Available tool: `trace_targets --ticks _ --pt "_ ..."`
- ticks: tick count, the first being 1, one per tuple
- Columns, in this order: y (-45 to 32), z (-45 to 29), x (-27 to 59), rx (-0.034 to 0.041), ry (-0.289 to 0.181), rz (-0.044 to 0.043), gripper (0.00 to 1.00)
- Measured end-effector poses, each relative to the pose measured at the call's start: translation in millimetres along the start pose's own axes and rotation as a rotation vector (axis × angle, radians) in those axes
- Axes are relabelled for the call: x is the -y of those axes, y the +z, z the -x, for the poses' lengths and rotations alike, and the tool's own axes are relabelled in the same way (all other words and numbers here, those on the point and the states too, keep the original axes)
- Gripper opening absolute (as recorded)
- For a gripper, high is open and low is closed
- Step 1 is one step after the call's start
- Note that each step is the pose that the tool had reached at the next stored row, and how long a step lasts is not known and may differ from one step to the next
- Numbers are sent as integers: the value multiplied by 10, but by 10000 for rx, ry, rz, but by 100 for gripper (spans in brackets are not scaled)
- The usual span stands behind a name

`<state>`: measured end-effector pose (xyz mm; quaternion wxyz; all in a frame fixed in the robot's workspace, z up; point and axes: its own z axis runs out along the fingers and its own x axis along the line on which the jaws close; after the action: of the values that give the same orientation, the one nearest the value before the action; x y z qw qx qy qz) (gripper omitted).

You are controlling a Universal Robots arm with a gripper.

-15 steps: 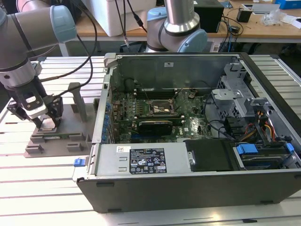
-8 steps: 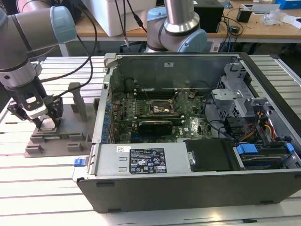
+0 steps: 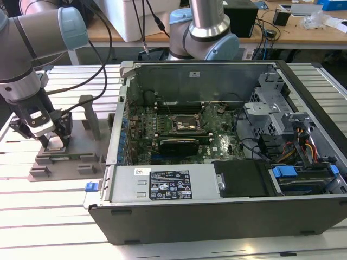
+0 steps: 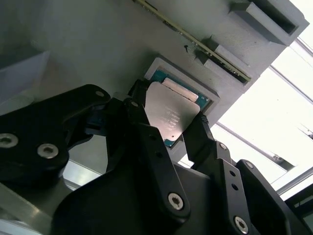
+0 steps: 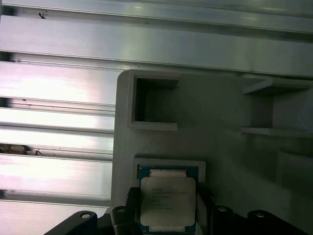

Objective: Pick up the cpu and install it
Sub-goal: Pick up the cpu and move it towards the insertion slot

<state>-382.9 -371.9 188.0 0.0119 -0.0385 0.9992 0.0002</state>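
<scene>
The cpu [image 4: 172, 111], a flat square chip with a silver top and a thin green edge, lies in a shallow square pocket of the grey fixture [image 3: 65, 162] at the exterior view's left. My gripper [image 3: 53, 142] is down over that pocket. In both wrist views its black fingers [image 4: 142, 112] press against two opposite edges of the cpu [image 5: 167, 198], so my gripper [image 5: 167, 210] is shut on it. The motherboard socket [image 3: 186, 125] lies open inside the computer case [image 3: 217, 208], well toward the exterior view's right of the gripper.
The grey fixture has raised posts [image 3: 89, 116] and empty slots [image 5: 154, 105] beside the gripper. A black graphics card [image 3: 179, 145] sits just in front of the socket. Case walls, cables [image 3: 306, 146] and a drive cage [image 3: 268, 111] surround the board. A second arm's base [image 3: 206, 32] stands behind the case.
</scene>
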Motion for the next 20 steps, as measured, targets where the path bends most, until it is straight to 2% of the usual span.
trace_targets --ticks 20 --pt "4 0 -4 1 0 0 55"
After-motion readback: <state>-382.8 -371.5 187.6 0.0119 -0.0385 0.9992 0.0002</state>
